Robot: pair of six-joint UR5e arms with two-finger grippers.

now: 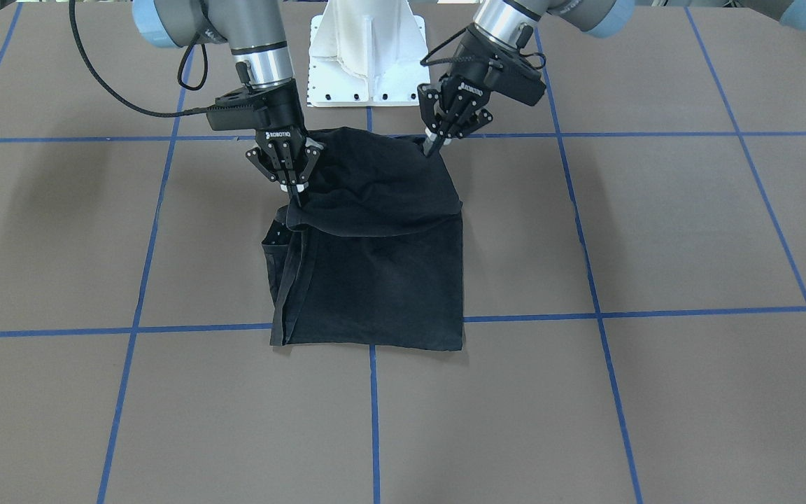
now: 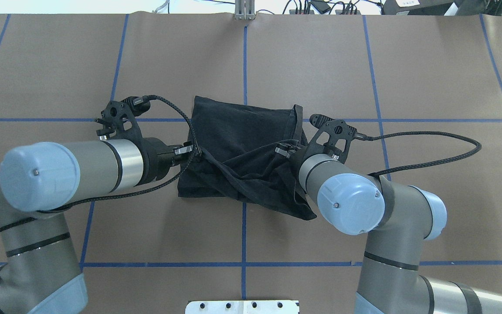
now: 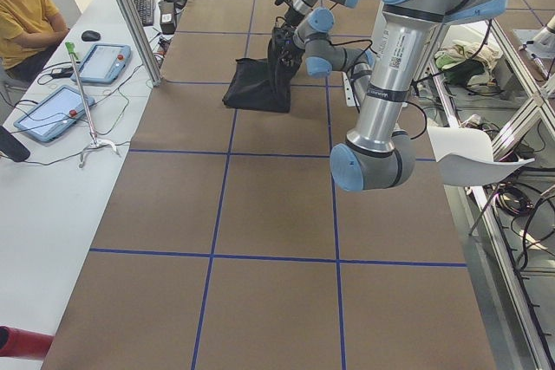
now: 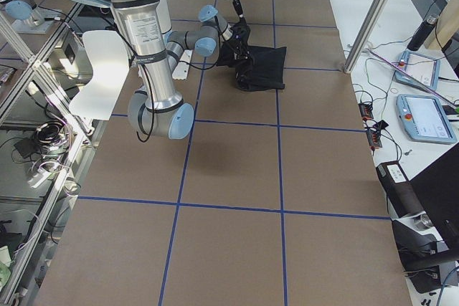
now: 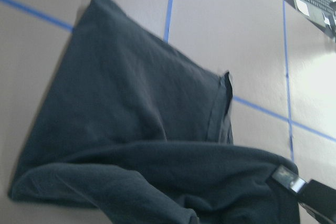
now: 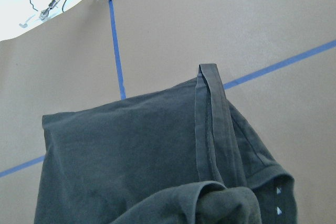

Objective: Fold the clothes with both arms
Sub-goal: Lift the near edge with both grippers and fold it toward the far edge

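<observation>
Front view: the brown bench [image 1: 655,224] carries a blue tape grid [image 1: 595,294]. One black T-shirt [image 1: 375,280] is present; its upper layer hangs between the fingers and the rest lies flat below them. The left fingers [image 1: 435,143] and the right fingers [image 1: 297,190] each pinch a raised shirt edge.

Overhead view: two arms [image 2: 94,163].

Left side view: one seated person [image 3: 30,6] and two tablets [image 3: 106,62] on a side desk [image 3: 52,214], well apart from the fingers.
</observation>
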